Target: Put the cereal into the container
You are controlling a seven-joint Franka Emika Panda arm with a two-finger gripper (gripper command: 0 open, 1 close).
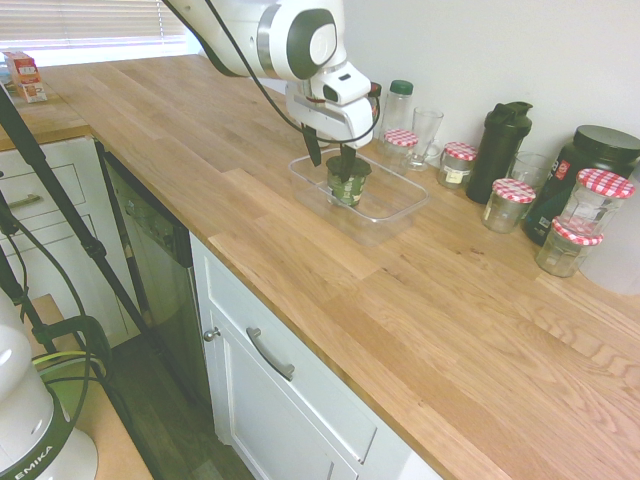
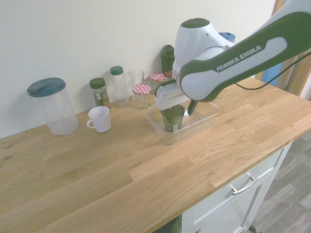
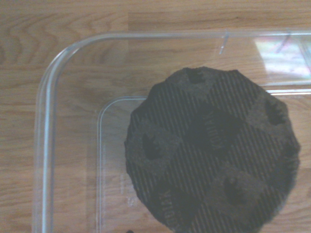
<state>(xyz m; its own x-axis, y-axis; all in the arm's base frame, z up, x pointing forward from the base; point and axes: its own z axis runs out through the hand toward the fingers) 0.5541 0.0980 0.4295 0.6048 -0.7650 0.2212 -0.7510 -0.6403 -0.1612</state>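
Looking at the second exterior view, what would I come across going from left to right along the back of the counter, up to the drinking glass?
Clear pitcher with a blue lid → white mug → spice jar with a green cap → clear bottle with a green cap → clear drinking glass.

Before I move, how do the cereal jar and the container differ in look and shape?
The cereal jar is round, while the container is rectangular with rounded corners. The jar looks dark green, but the container is clear enough to show the wood grain through it. The jar is narrow and its top stands above the rim; the container is much wider and shallow. Both are upright.
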